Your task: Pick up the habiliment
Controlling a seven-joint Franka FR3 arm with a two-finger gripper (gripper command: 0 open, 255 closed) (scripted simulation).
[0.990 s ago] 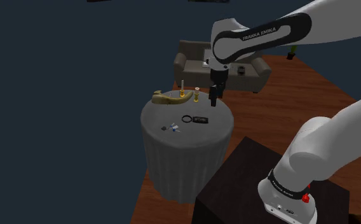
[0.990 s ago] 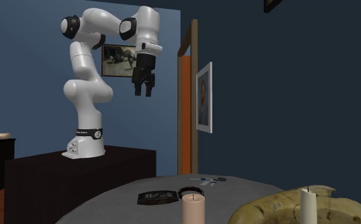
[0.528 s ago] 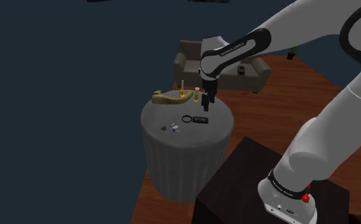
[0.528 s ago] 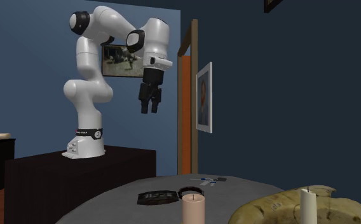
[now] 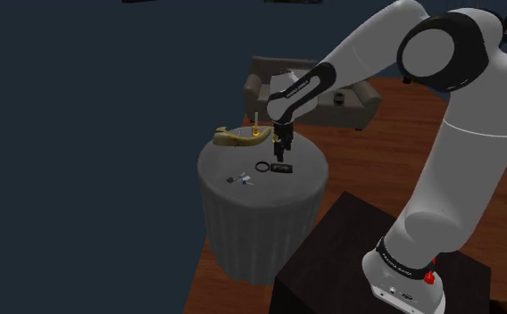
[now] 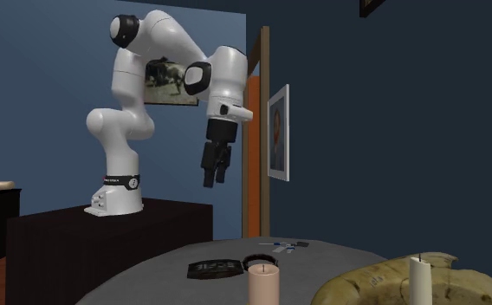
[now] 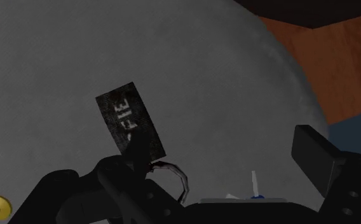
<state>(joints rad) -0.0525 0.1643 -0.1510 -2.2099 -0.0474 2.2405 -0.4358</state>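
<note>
Claw (image 5: 282, 153) has dropped toward grey round surface (image 7: 58, 57) — spread wide, empty — flat black lettered rectangle (image 7: 129, 126) just ahead; grasp looks next.

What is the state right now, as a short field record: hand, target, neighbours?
hand: hand open, in the air above the table, holding nothing
target: black flat packet with pale lettering, lying flat under the hand
beside target: dark ring
table: table is round and grey
also on table: tan lumpy item, pink candle, white candle
contact: none yet
</note>
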